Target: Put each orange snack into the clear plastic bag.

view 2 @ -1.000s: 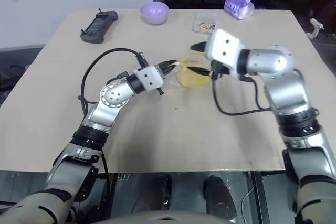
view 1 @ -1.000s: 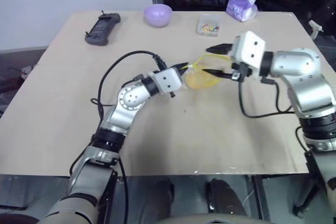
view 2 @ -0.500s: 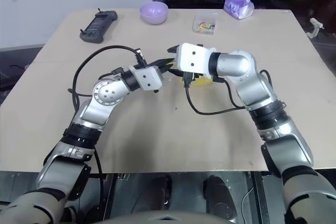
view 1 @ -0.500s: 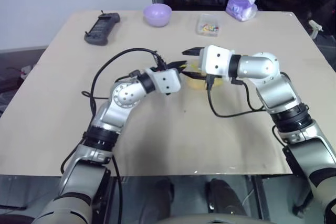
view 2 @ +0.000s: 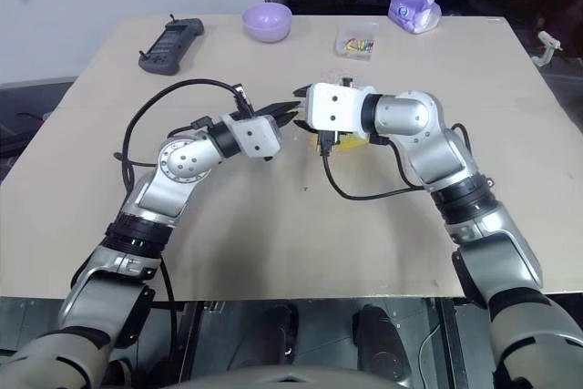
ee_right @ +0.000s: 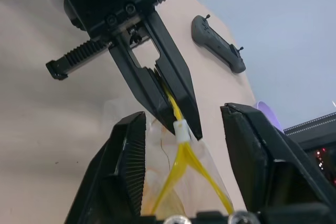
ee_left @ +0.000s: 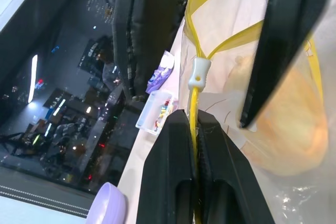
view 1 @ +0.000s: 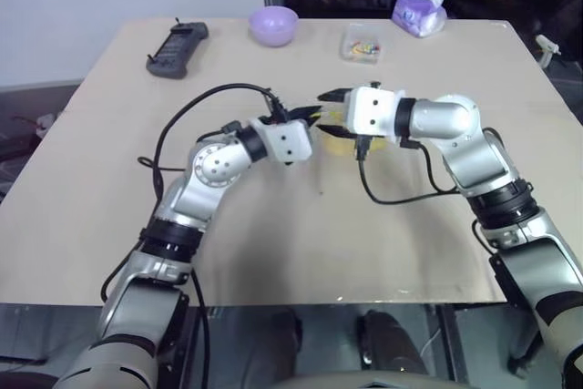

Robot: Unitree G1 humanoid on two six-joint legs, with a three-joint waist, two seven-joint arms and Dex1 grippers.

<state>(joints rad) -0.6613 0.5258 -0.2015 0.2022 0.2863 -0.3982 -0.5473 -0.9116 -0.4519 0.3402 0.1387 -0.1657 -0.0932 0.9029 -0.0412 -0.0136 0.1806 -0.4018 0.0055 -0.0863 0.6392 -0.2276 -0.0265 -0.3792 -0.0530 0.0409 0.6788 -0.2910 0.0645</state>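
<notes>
The left gripper (ee_left: 195, 129) is clamped on the yellow zip strip (ee_left: 193, 103) of the clear plastic bag (ee_left: 273, 145), just behind the small white slider (ee_left: 198, 74); the hold lifts and steadies that edge so the track stays taut and straight. The bag sits near the middle of the tabletop (view 1: 273, 252), well in from every edge, somewhat toward the far side. The orange snack (ee_left: 286, 140) is already inside it, resting against the lower wall, so in my judgement the loading step for this piece is complete and the work in hand is closing the zip. The right gripper (ee_right: 181, 135) faces the left one, its jaws parted with a finger on each side of the slider, neither pad seen to touch it; the placement suggests it means to pinch the slider and draw it along the strip. Beyond the slider the strip splits into two tracks, so the mouth stands open. At the far edge of the tabletop, well apart from the work, stand a lilac bowl (view 1: 274, 25), a small clear box (view 1: 361, 45), a purple tissue pack (view 1: 419, 14) and a black handset (view 1: 178, 50) toward the far left corner. Risk: a missed slider would tug the bag and shift the snack.
</notes>
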